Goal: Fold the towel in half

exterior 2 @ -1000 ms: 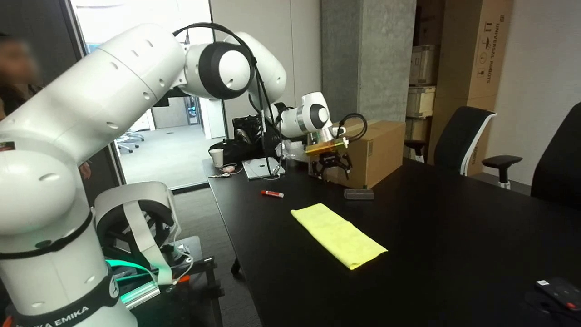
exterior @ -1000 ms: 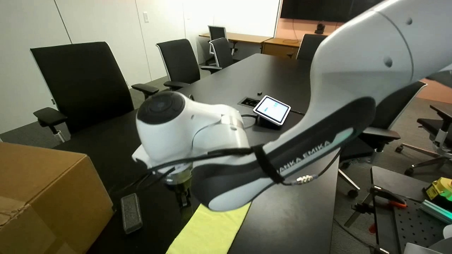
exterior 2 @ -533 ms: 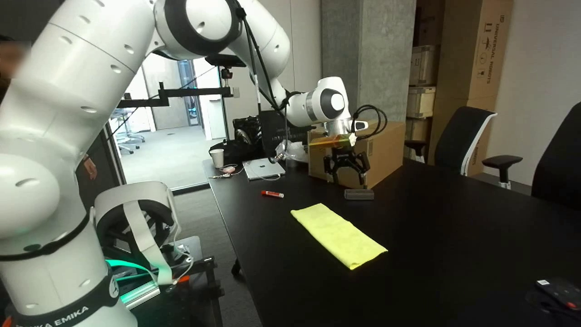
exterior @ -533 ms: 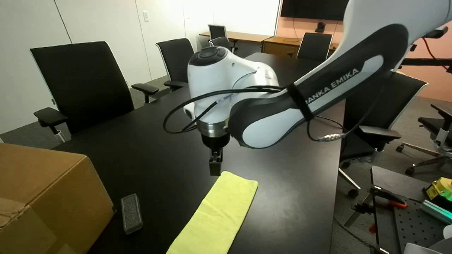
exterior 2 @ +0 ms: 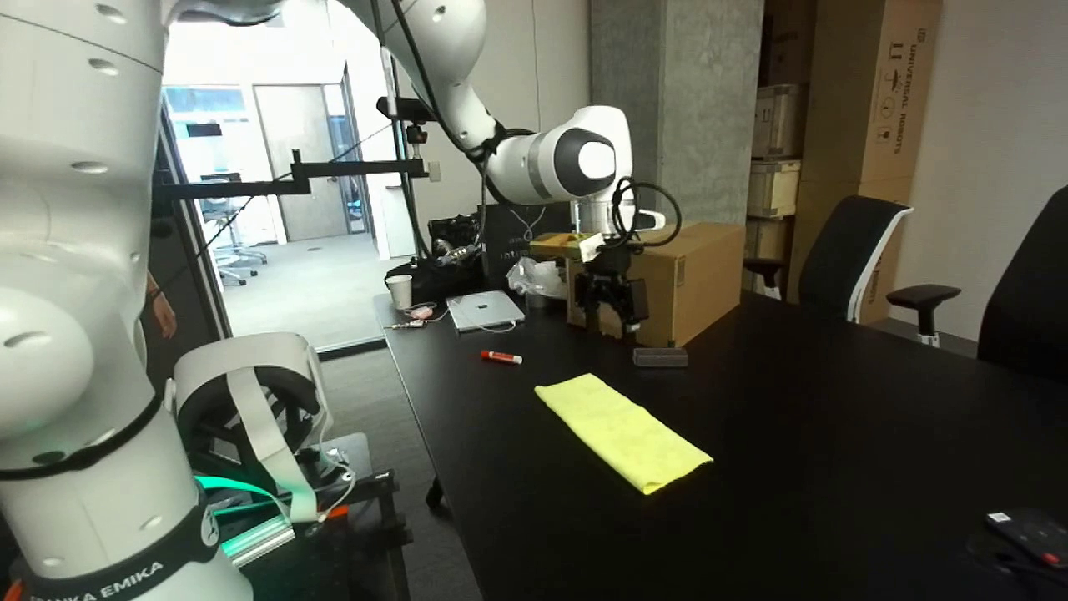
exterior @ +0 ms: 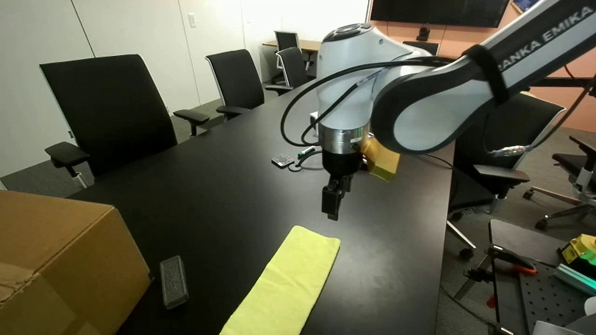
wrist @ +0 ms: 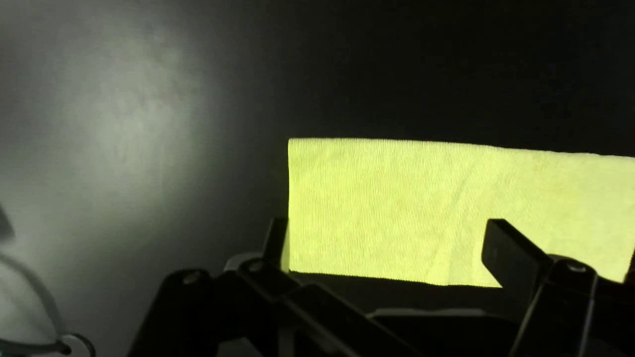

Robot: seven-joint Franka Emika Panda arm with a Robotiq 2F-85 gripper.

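You lose the near end of the towel [exterior: 285,284] past the bottom edge of an exterior view, which crops the cardboard box [exterior: 65,260] at left. In your wrist view, one of the fingers [wrist: 513,255] covers part of the towel's lower border. In an exterior view, the arm [exterior 2: 67,334] mostly hides a person [exterior 2: 163,314], and a black handset [exterior 2: 1030,538] bears a label too small to read

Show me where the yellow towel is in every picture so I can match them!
In an exterior view: the towel is at the bottom, near the middle, cut off by the lower edge.
In an exterior view: the towel shows whole, below and a little right of the middle.
In the wrist view: the towel stretches from near the middle to the right edge.
Shared landmark: the open gripper, in all three.
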